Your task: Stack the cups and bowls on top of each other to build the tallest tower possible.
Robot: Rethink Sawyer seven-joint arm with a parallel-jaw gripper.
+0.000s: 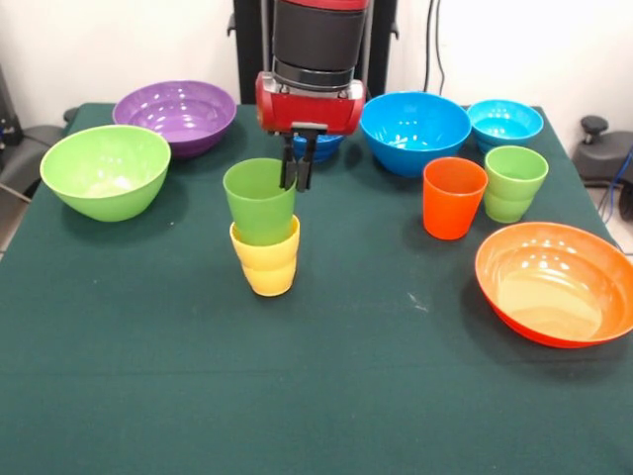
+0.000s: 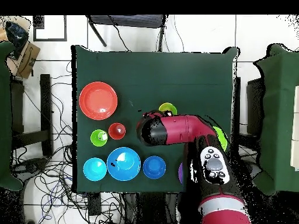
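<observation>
A green cup (image 1: 257, 201) sits nested in a yellow cup (image 1: 265, 261) at the middle of the table; this pair is the only stack. My gripper (image 1: 297, 170) comes straight down, its dark fingers pinched together on the green cup's right rim. An orange cup (image 1: 454, 196) and a light green cup (image 1: 514, 182) stand side by side to the right. The bowls stand singly: purple (image 1: 176, 114), lime green (image 1: 105, 170), blue (image 1: 415, 130), turquoise (image 1: 504, 121), orange (image 1: 556, 283). A dark blue bowl (image 1: 324, 146) is mostly hidden behind the gripper.
In the overhead view the red arm (image 2: 181, 129) covers the table's middle; only part of the green cup's rim (image 2: 167, 108) shows past it. The orange bowl (image 2: 98, 100), blue bowl (image 2: 123, 163) and dark blue bowl (image 2: 154, 167) lie to its left.
</observation>
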